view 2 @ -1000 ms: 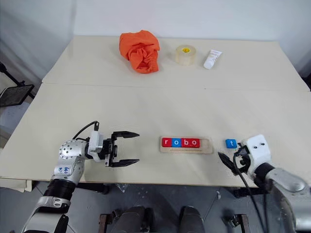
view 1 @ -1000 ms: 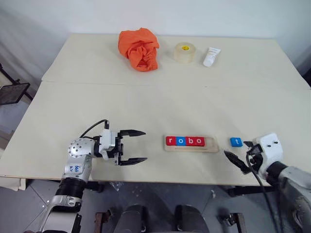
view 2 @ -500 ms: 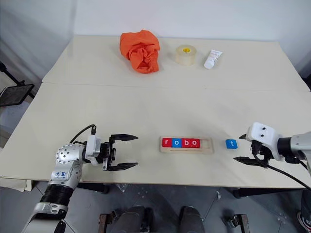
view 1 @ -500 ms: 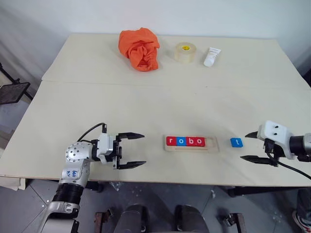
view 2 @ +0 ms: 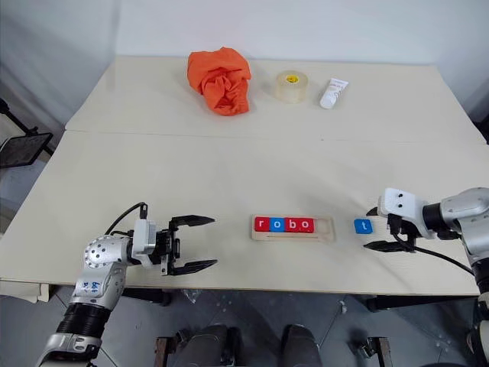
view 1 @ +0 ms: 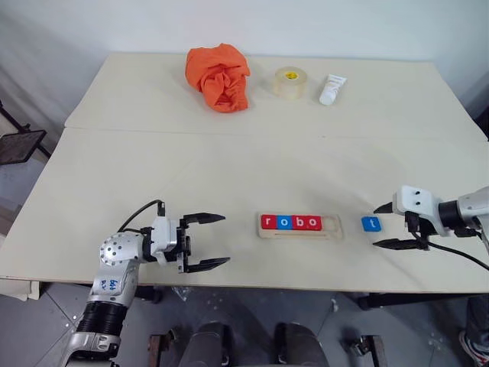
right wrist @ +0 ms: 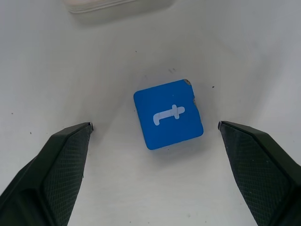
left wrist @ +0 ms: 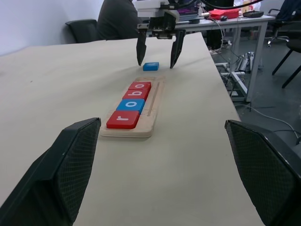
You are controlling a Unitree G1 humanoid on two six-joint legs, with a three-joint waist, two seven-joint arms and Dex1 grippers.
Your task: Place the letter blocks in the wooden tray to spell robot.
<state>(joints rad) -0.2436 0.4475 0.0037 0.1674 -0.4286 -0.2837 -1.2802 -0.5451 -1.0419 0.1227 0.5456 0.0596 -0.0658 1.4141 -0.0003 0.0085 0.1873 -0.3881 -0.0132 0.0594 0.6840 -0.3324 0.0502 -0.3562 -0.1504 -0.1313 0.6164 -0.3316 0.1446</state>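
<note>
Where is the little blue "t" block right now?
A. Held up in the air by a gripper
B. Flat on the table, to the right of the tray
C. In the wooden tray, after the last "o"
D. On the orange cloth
B: the t block lies flat on the table to the right of the tray, with the open right gripper beside it, not gripping it.
</note>
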